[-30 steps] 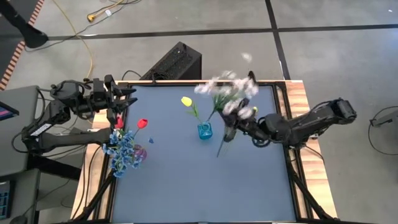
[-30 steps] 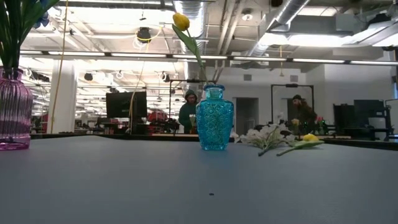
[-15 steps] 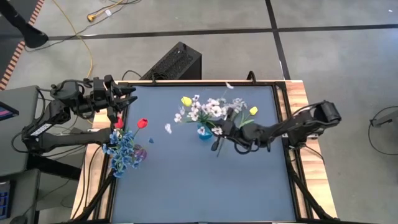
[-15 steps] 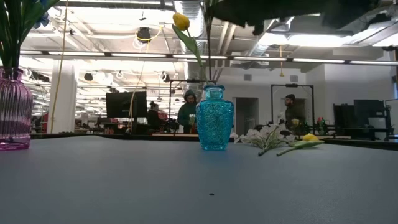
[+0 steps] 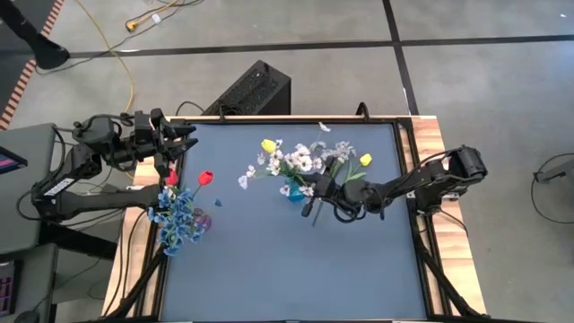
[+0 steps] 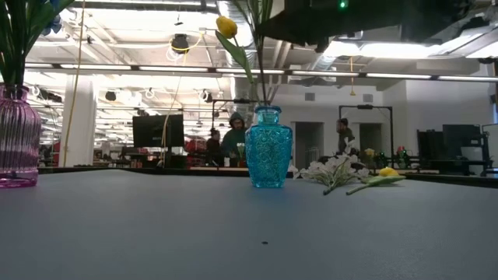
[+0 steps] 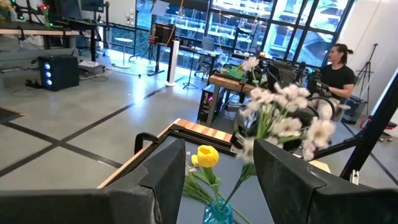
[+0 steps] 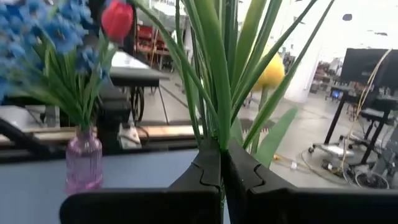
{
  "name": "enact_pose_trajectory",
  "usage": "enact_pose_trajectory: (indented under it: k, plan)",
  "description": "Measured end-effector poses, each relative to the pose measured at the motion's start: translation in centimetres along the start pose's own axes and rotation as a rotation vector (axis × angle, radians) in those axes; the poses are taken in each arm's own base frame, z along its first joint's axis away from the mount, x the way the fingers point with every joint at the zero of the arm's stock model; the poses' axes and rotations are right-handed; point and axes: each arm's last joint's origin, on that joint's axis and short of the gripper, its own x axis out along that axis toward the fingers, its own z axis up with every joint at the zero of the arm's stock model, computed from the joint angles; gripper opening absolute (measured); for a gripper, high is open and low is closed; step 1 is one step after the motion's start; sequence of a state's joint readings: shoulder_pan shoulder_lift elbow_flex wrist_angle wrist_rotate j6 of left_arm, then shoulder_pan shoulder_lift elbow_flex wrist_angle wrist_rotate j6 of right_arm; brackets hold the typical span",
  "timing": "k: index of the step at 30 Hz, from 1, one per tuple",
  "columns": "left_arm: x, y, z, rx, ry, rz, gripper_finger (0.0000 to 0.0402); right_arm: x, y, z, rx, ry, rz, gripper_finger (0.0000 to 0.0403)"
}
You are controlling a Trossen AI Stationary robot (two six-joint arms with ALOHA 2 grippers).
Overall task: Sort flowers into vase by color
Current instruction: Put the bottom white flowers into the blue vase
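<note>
Blue desk (image 5: 269, 260): right gripper (image 5: 314, 191), pinched on the white spray (image 5: 291, 161), sits just beside the teal vase (image 5: 294, 189) (stems slanting); left gripper (image 5: 184, 136), spread, waits far off.

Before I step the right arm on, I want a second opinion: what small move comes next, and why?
Probably lower the stems straight down into the teal vase. The right end effector is shut on the white blossom spray, held over that vase beside the yellow tulip already in it.
</note>
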State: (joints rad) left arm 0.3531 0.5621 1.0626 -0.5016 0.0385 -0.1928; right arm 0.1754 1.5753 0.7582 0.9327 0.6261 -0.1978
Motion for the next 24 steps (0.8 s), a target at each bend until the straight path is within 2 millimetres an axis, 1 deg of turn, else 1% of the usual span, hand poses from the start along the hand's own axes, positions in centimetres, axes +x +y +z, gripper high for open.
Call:
enact_pose_trajectory:
  k: [13,17,24]
  plan:
    - [0.0,0.0,0.0,0.013,0.001,-0.002,0.0177,0.0,-0.1,-1.9,0.014,0.161,0.006,0.0028]
    - [0.0,0.0,0.0,0.013,0.001,-0.002,0.0177,0.0,-0.1,-2.4,0.044,0.210,0.001,0.0061]
    - [0.0,0.0,0.0,0.013,0.001,-0.003,0.0177,0.2,-0.1,-2.0,0.054,0.198,0.001,0.0134]
